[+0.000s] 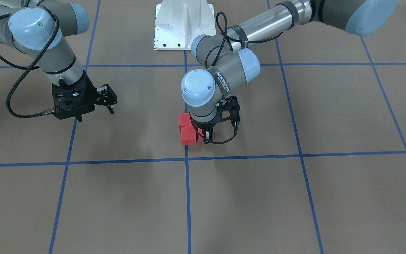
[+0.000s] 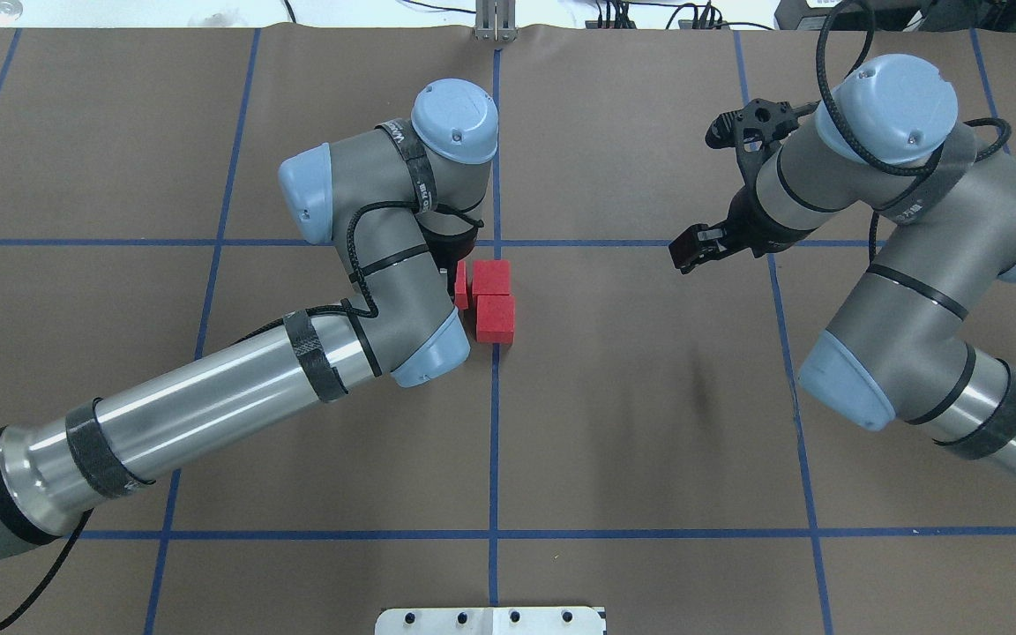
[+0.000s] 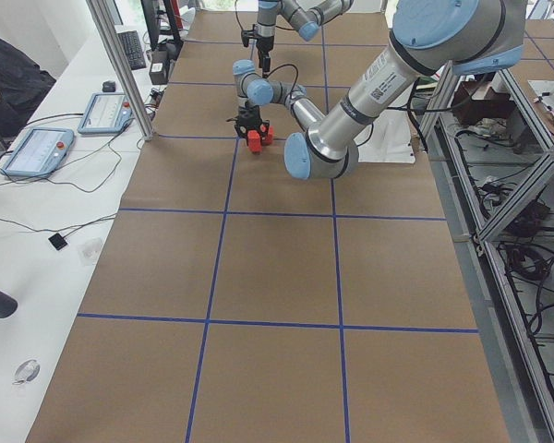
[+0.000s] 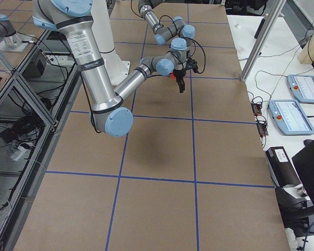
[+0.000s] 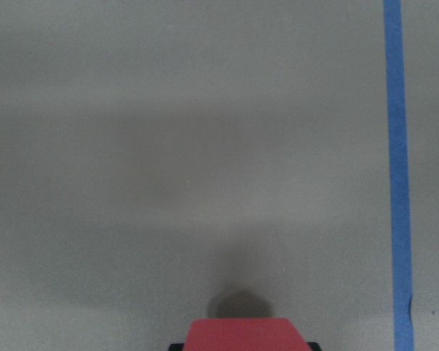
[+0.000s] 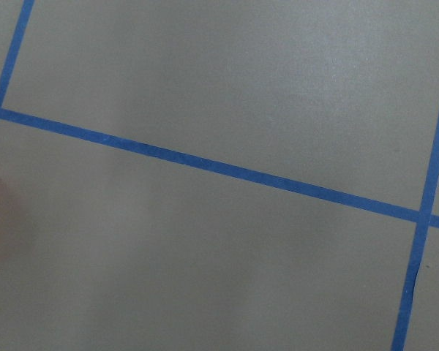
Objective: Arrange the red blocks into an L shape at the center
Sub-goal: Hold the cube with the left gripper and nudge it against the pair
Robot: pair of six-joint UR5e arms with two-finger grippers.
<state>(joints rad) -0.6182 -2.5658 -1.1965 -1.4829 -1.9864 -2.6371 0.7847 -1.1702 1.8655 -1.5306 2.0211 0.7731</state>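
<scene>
Broadly, the brown worktop (image 2: 649, 423), gridded in blue tape (image 2: 649, 534), fills every view. The left arm (image 2: 208, 388) stretches across it and bends down beside the center crossing (image 2: 496, 243), its wrist covering much of what lies beneath. The right arm (image 2: 905, 291) stands well apart on the other side. The white robot base (image 1: 183, 24) is cut off at the frame edge in both the front-facing and overhead views. A person (image 3: 9, 83) in dark clothing is only partly in frame in the left side view.

The right tool (image 1: 96, 116) hangs over the worktop with its fingers spread. The left tool (image 1: 207, 135) points straight down, largely hidden under its own wrist. Its camera shows a red top face at the bottom edge, flanked closely by dark fingertips, so it is pinching the third red block (image 5: 238, 335).

The red blocks (image 2: 496, 318) lie just on the robot's side of the crossing, along the middle tape line. Two sit touching in a row, in full sight. The third is beside the one nearer the crossing, on the left arm's side. Only a sliver of it shows overhead, and I cannot tell whether it touches its neighbour or rests on the worktop.
</scene>
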